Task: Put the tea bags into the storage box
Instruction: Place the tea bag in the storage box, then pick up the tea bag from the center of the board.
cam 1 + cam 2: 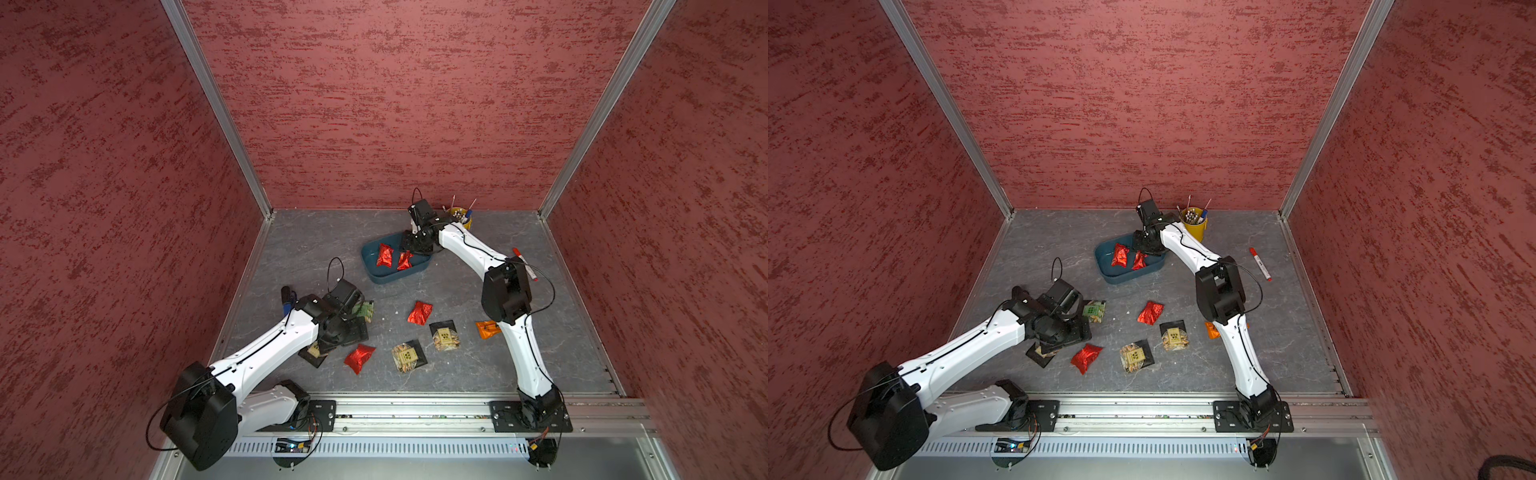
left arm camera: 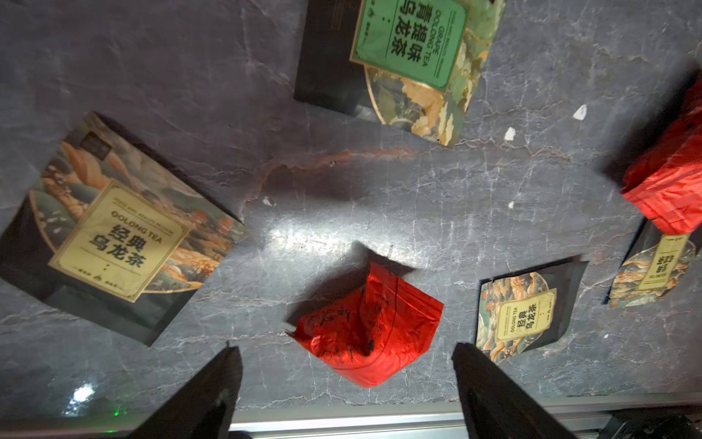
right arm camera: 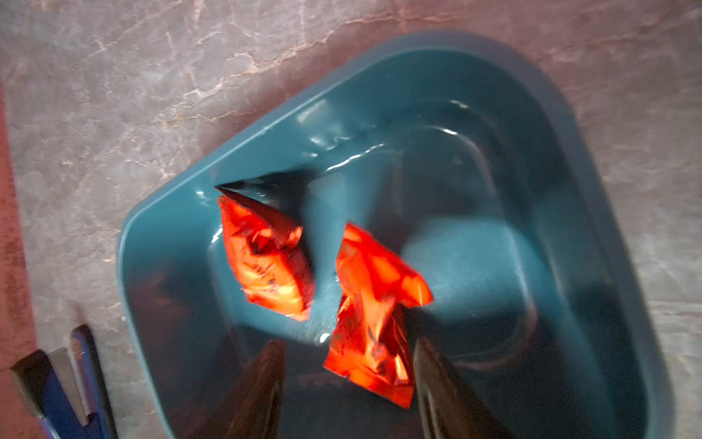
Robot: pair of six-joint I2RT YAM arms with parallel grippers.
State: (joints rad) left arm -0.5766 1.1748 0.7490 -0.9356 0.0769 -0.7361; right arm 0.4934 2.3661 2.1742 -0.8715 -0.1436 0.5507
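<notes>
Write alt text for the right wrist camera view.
Two red foil tea bags are in the teal storage box, one, blurred, just past the open right gripper. A blue and black stick-like object lies on the table beside the box.

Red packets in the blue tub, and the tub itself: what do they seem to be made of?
The red packets look like thin metallic foil: shiny, sharply crinkled, with bright glints on the creases. The blue tub looks like smooth moulded plastic, probably: glossy, one even colour, rounded corners, soft highlights on its walls.
</notes>
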